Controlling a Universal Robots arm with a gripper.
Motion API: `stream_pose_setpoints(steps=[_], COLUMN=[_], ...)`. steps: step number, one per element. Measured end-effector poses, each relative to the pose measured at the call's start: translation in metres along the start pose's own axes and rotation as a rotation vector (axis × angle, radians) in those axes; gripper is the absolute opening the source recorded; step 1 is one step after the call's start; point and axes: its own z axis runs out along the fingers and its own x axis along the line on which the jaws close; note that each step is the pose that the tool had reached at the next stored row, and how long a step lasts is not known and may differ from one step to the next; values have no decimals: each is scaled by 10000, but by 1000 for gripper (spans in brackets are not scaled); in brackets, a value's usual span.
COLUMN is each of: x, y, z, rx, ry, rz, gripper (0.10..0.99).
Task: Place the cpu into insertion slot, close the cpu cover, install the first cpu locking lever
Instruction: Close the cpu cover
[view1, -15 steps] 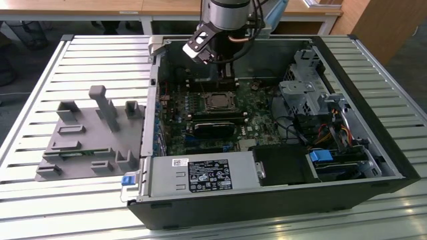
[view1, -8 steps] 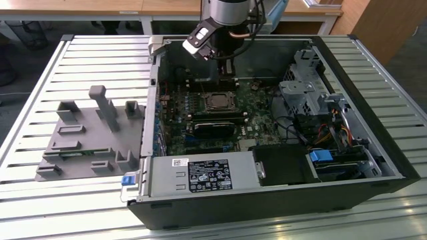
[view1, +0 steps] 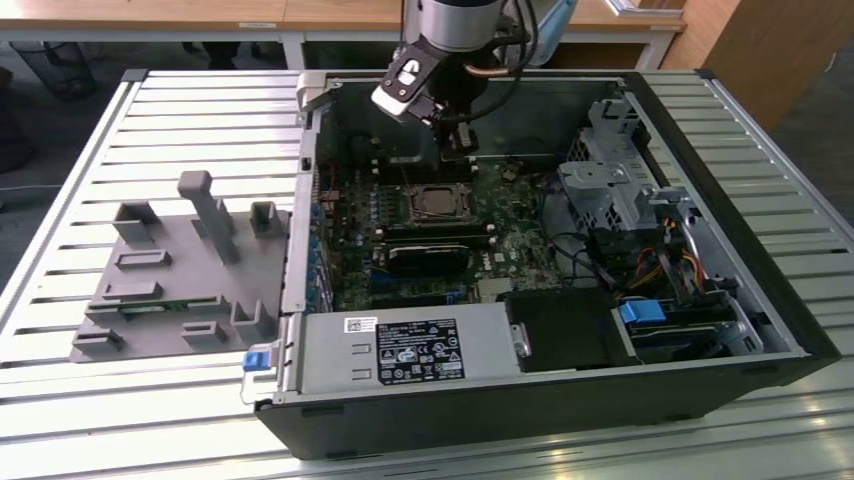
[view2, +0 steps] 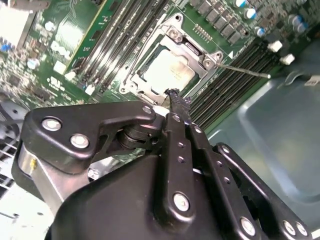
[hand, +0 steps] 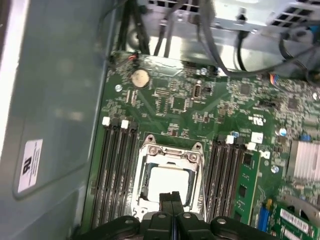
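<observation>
- CPU (hand: 169, 181) is lying flat in the slot (hand: 143, 184) on the green board (hand: 175, 105), and the cover (hand: 172, 152) is apparently lying closed around it.
- Lever (view2: 245, 70) is sticking out beside the slot, seemingly unlatched, so the lever step is judged to be in hand.
- Doing it well is calling for the tips to bear on that thin rod alone, pressing evenly and keeping off the memory slots (view2: 125, 40).
- Tool (hand: 171, 196) is hovering over the slot's edge with its fingers pressed together and gripping nothing; contact with the cover is not discernible.
</observation>
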Motion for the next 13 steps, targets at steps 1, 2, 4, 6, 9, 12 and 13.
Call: stream_pose_setpoints(steps=[1, 2, 4, 6, 9, 12, 13], x=[0, 0, 0, 0, 0, 0, 0], y=[0, 0, 0, 0, 0, 0, 0], z=[1, 4, 7, 10, 14, 18, 20], rx=[1, 3, 6, 8, 13, 18, 18], ry=[4, 9, 17, 26, 39, 53, 58], rz=[-179, -360, -718, -1078, -1635, -2174, -2353], gripper=[106, 106, 106, 106, 106, 106, 106])
